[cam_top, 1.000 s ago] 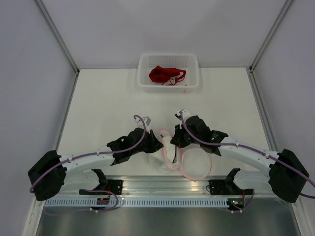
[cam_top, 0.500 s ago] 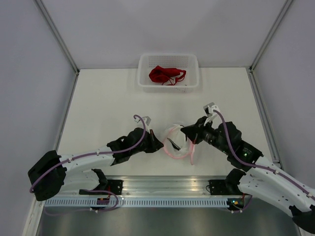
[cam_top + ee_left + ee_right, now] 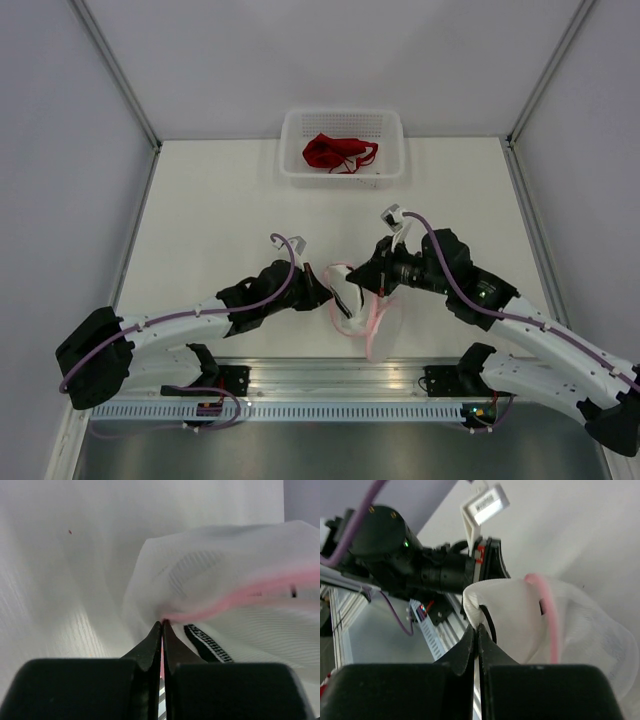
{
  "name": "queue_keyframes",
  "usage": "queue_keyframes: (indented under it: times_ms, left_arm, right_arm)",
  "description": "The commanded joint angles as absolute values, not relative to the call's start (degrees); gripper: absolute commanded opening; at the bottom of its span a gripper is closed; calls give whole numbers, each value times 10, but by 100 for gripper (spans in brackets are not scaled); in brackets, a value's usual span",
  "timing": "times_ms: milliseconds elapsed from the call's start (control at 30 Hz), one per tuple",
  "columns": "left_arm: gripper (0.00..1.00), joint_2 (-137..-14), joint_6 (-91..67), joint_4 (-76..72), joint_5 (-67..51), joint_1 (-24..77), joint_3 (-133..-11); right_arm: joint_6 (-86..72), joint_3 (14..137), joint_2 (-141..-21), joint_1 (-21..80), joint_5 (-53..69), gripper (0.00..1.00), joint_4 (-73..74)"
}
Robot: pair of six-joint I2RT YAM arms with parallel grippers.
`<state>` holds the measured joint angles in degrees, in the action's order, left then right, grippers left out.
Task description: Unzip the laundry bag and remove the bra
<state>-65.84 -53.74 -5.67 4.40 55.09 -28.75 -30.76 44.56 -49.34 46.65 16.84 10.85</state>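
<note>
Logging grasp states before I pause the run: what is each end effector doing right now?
Left end effector: closed, pinching the laundry bag at its pink trim.
Right end effector: closed on the bag's white mesh edge.

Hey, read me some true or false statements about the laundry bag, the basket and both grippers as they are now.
1. The left gripper and the right gripper both pinch the laundry bag. True.
2. The left gripper's fingers are spread wide. False: they are shut on the bag.
3. A red garment lies in the basket. True.
4. The basket sits at the near edge of the table. False: it is at the far edge.
</note>
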Motion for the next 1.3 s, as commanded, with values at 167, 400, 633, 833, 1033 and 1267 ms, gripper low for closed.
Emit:
queue_keyframes:
  times_ms: [167,400,633,833,1033,1267]
  left_arm:
    - [2,-652,-549,-56,56,551,-287]
    - [2,-657,-551,-56,57,551,-286]
    - [2,-658,-549,-56,51,551,-289]
    - [2,-657,-548,-56,47,552,-292]
    - [2,-653,-544,-56,47,551,-293]
    - [2,-647,-544,-54,42,551,-291]
  right_arm:
    - [-276,444,-500,467,341,1,170]
    - [-268,459,-430,468,245,0,177]
    - [-234,543,-400,468,54,0,159]
    - [-220,608,-444,467,65,0,108]
    - [-236,613,-437,467,23,0,12]
    - [-246,676,-473,467,4,0,-53]
